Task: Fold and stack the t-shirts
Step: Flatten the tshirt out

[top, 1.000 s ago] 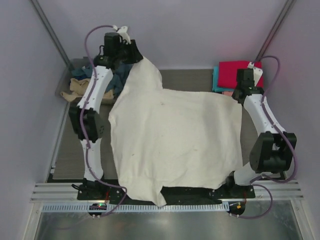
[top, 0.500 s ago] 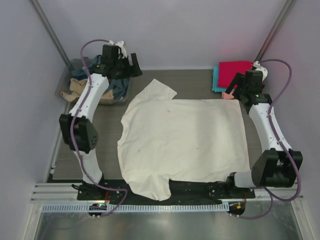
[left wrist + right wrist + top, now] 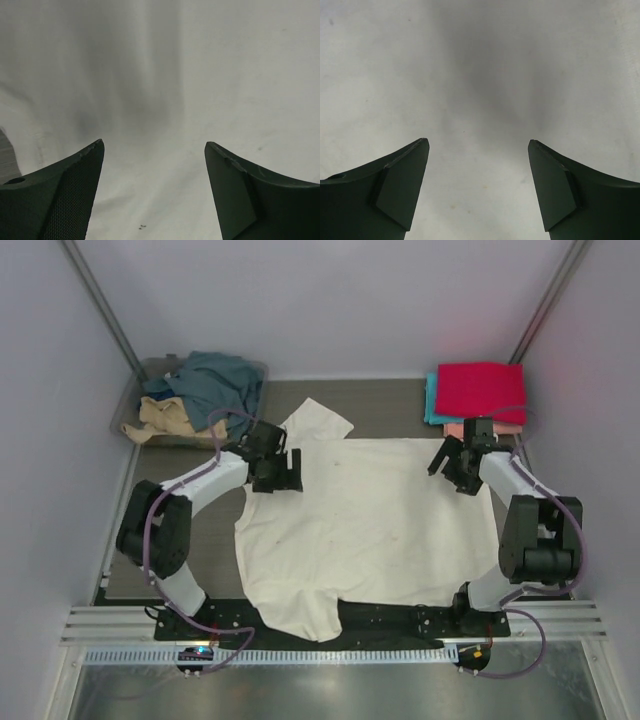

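A large cream t-shirt (image 3: 365, 525) lies spread flat on the table, one sleeve sticking out at the far left and the other hanging over the near edge. My left gripper (image 3: 283, 472) is open and empty, low over the shirt's far-left shoulder; cream cloth (image 3: 165, 90) fills its wrist view. My right gripper (image 3: 452, 466) is open and empty, low over the far-right corner; cream cloth (image 3: 480, 85) fills its view too. Folded magenta-red (image 3: 482, 390), teal (image 3: 431, 400) and salmon-pink (image 3: 455, 428) shirts are stacked at the far right.
A clear plastic bin (image 3: 150, 368) at the far left holds a slate-blue shirt (image 3: 215, 380) and a tan one (image 3: 165, 418). Grey walls close in both sides and the back. The arm bases stand along the near rail (image 3: 330, 635).
Both grippers let go of the cream shirt, which dropped flat onto the table. Both arms then came down and inward from the far corners to hover low over the shirt's far corners.
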`<state>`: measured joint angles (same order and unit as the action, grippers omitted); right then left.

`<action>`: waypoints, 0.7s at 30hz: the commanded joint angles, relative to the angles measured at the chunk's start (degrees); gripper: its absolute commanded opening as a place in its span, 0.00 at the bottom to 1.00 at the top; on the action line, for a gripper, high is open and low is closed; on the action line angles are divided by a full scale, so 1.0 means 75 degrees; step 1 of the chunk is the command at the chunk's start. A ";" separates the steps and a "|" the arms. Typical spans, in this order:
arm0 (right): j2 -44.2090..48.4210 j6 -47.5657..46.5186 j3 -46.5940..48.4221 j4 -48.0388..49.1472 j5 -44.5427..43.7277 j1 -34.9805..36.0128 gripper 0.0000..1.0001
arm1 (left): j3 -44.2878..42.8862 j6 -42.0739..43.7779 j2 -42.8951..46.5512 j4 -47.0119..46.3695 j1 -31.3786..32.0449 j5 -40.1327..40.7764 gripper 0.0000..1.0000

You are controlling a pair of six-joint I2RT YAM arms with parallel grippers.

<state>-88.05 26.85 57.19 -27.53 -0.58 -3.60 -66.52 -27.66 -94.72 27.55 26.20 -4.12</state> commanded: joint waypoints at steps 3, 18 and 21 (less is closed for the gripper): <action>-0.1041 0.0053 0.0506 0.0108 -0.0379 0.0058 0.86 | -0.0514 -0.0425 -0.1288 -0.0463 0.0000 0.0478 0.82; -0.3997 -0.0111 0.3328 0.0050 -0.0451 0.0046 0.85 | -0.3644 -0.0320 -0.3988 0.0614 -0.0527 0.0784 0.81; -0.3976 -0.0158 0.3811 -0.0220 -0.0322 0.0046 0.84 | -0.4558 -0.0121 -0.4012 0.1223 -0.0586 0.0888 0.80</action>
<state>-116.18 26.15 83.07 -29.08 -5.08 -3.33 -95.77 -29.89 -123.94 31.92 23.00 1.04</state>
